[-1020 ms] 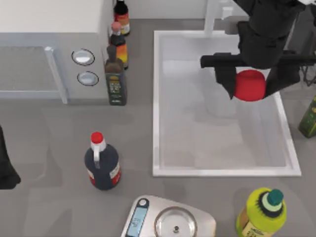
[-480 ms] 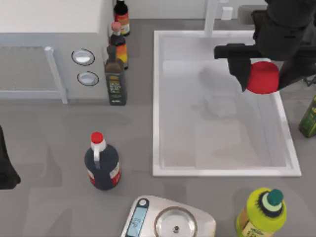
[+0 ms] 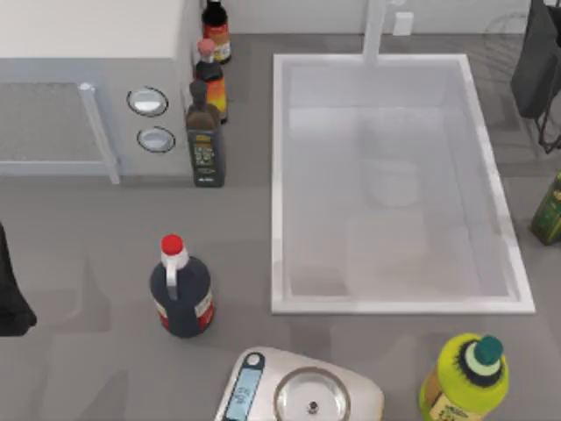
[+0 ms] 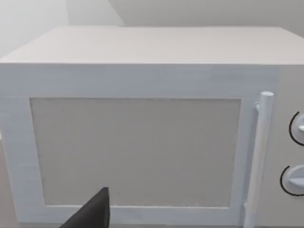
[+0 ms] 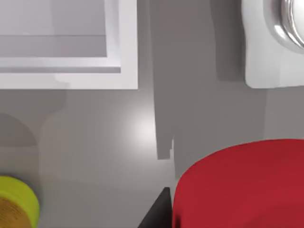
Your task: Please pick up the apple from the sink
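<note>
Now the apple point(image 5: 242, 183) is riding clear of the sink point(image 3: 279, 175), pinched by the right gripper; pickup looks done.

Sink point(image 3: 279, 184): large white rectangular basin set in the grey table, thick white rim, pale grey floor, white faucet post point(image 3: 375, 28) at its far edge. It sits toward the table's right side.

Apple point(image 5: 240, 186): plain bright red, rounded, smooth, close under the right wrist camera. It hangs above bare grey table, out of the basin; a corner of the sink rim point(image 5: 127, 57) lies well apart from it.
</note>
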Controlling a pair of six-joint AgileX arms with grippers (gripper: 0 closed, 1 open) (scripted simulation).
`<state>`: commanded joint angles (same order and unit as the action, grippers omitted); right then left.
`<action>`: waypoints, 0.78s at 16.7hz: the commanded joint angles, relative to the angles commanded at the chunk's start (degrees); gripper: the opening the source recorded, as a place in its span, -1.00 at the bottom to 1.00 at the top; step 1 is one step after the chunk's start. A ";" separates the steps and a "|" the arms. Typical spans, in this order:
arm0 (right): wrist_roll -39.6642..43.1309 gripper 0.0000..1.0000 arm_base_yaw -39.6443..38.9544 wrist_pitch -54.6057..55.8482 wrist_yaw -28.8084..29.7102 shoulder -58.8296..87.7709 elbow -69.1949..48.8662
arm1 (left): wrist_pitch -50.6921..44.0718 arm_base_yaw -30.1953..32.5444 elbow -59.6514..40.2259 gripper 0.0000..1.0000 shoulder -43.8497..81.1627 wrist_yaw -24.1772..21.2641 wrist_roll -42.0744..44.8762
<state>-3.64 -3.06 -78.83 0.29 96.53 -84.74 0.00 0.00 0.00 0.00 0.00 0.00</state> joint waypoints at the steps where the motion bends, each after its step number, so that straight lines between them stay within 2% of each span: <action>1: 2.38 -1.00 2.39 0.55 -0.10 -2.03 2.48 | 0.00 0.00 0.00 1.00 0.00 0.00 0.00; 4: 6.07 -1.00 6.08 1.44 -0.28 -5.45 6.28 | 0.00 0.00 0.00 1.00 0.00 0.00 0.00; 9: 5.99 -1.00 5.98 1.35 -0.36 -5.23 6.38 | 0.00 0.00 0.00 1.00 0.00 0.00 0.00; 13: 5.43 -1.00 7.59 4.45 -5.51 -3.38 12.70 | 0.00 0.00 0.00 1.00 0.00 0.00 0.00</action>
<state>1.79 4.53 -74.38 -5.23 93.15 -72.04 0.00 0.00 0.00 0.00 0.00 0.00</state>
